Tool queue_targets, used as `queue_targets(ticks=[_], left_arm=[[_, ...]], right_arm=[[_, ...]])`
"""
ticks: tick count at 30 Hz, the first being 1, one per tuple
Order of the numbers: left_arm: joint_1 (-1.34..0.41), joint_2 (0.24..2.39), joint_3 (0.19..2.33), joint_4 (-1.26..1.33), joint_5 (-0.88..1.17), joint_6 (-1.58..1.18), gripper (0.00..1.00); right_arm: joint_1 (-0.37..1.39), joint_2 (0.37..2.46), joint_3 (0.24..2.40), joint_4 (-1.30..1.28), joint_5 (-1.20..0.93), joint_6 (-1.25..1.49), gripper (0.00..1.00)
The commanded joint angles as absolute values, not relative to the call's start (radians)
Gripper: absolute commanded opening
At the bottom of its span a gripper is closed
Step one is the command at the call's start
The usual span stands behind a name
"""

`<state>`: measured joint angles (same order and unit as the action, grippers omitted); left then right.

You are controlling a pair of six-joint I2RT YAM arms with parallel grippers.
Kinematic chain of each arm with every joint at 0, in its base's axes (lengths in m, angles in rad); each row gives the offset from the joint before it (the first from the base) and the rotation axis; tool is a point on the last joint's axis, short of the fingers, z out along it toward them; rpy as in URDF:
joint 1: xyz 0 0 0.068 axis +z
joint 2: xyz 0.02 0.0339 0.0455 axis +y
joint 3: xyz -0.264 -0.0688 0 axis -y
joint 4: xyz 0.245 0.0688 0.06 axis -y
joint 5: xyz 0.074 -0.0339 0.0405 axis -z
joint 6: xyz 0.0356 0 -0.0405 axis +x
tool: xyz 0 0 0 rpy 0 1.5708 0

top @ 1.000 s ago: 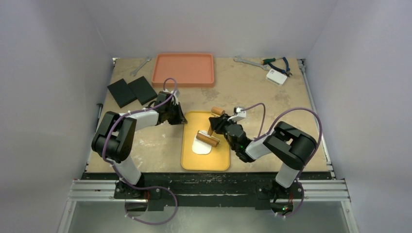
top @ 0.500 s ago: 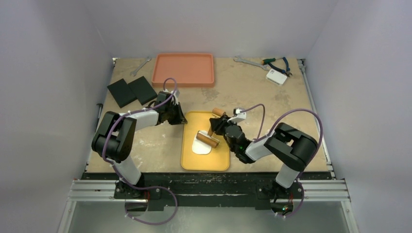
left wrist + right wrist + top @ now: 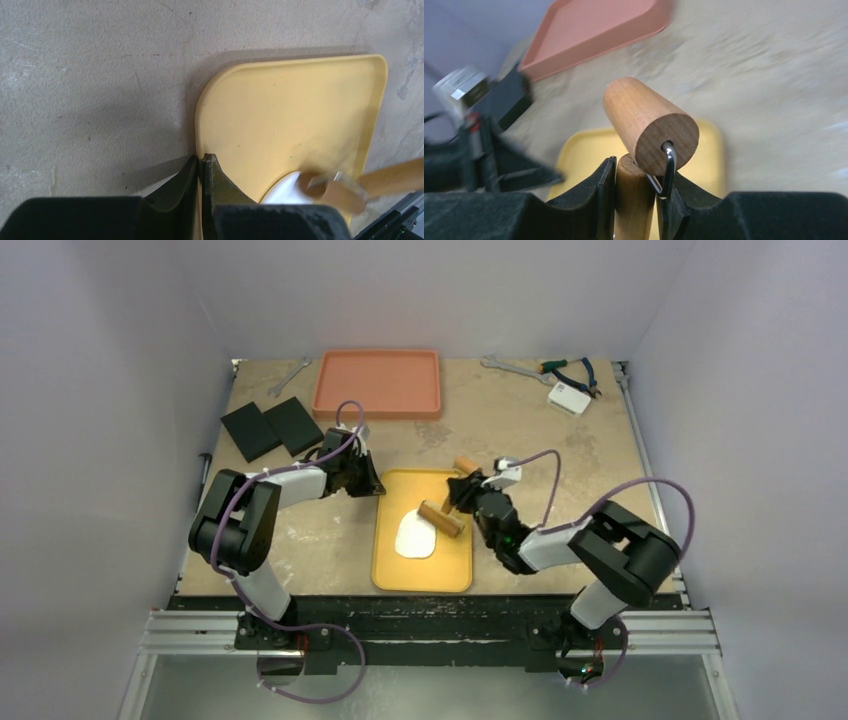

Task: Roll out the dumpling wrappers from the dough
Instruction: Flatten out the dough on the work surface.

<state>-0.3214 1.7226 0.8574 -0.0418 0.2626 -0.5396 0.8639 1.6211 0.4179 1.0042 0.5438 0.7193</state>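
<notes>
A flattened white dough (image 3: 414, 538) lies on the yellow tray (image 3: 385, 575); its edge also shows in the left wrist view, dough (image 3: 285, 191). My right gripper (image 3: 465, 502) (image 3: 639, 167) is shut on the handle of a wooden roller (image 3: 440, 519) (image 3: 649, 127), held over the tray's far right part, at the dough's far right edge. My left gripper (image 3: 372, 483) (image 3: 202, 159) is shut on the yellow tray's (image 3: 280, 110) far left rim. The dumpling wrapper is the flattened dough.
A pink tray (image 3: 377, 383) sits at the back. Two black blocks (image 3: 270, 428) lie at the far left by a wrench (image 3: 290, 376). Another wrench (image 3: 510, 367), pliers (image 3: 570, 370) and a white box (image 3: 569, 398) lie at the far right.
My right gripper has carried the roller to the right and a little away, off the dough's middle, so more of the dough shows. The left gripper has stayed on the rim.
</notes>
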Motion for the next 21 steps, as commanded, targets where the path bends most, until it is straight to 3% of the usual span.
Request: queue_targets(ticks=[1, 9, 12, 21], left_arm=[[-0.304, 1.782, 0.833, -0.123, 0.178, -0.502, 0.00], [-0.304, 1.778, 0.833, -0.123, 0.170, -0.504, 0.00], [-0.303, 1.778, 0.833, -0.122, 0.170, -0.508, 0.00], [-0.300, 1.781, 0.837, -0.118, 0.192, -0.528, 0.00]], right_arm=[[0.745, 1.516, 0.377, 0.765, 0.630, 0.500, 0.00], [0.733, 1.315, 0.551, 0.644, 0.421, 0.312, 0.00], [0.618, 1.245, 0.667, 0.513, 0.266, 0.288, 0.00], [0.325, 1.363, 1.018, -0.014, -0.081, 0.235, 0.00]])
